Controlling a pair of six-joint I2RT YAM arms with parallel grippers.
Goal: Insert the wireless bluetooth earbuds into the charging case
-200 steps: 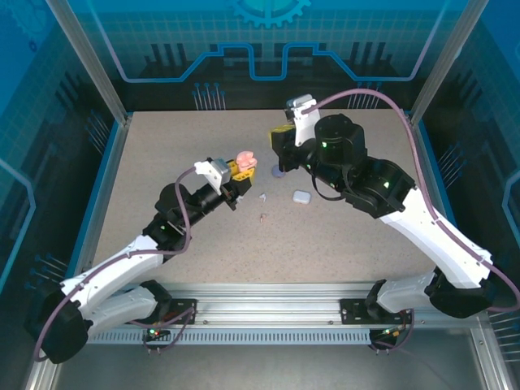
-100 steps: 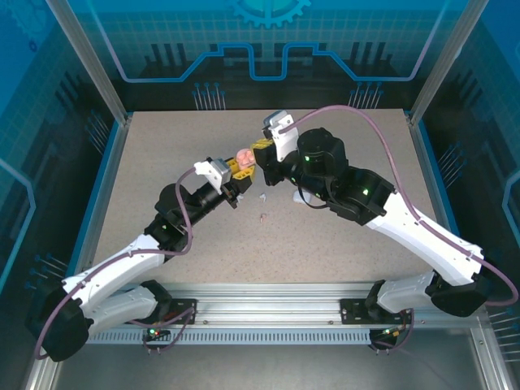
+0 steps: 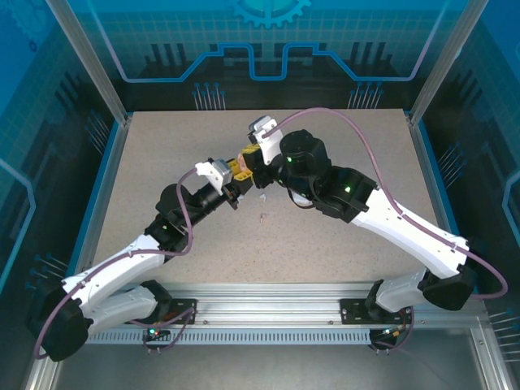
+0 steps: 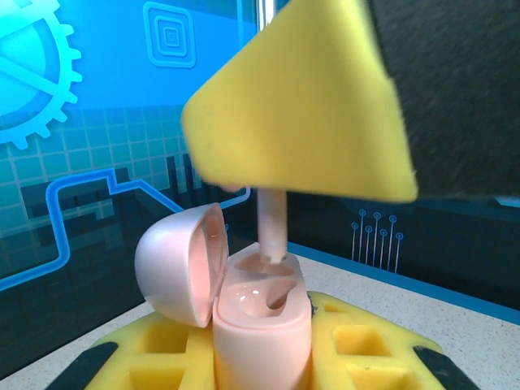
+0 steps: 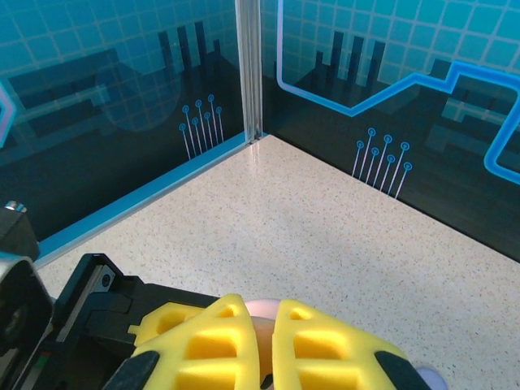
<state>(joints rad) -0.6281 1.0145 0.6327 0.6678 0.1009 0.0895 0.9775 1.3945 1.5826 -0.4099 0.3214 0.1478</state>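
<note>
Status from my end: the table (image 3: 341, 244) holds both arms meeting at centre-back, tips almost touching.

Left gripper (image 3: 236, 172) is clamped on the pink case (image 4: 260, 325), holding it upright between its yellow pads, with the lid (image 4: 175, 272) swung open to the left.

Right gripper (image 5: 258, 329) comes in from above, its pads pressed together and pinching the pink earbud (image 4: 272, 223). The bud hangs stem-down directly under the pads, and the stem tip is at or just inside the far well of the case. I can't tell whether it has bottomed out; the grip hides the head.

Progress, my read: mid-insertion on the first pink bud, not seated and not released. The near well (image 4: 268, 294) looks empty, so this case needs a second bud.

Left to do: two tiny loose earbuds lie on the table just in front of the grippers, one (image 3: 262, 196) closer to them and one (image 3: 262, 217) nearer the bases. They're too small for me to call colours reliably. Lid closing is also pending.
</note>
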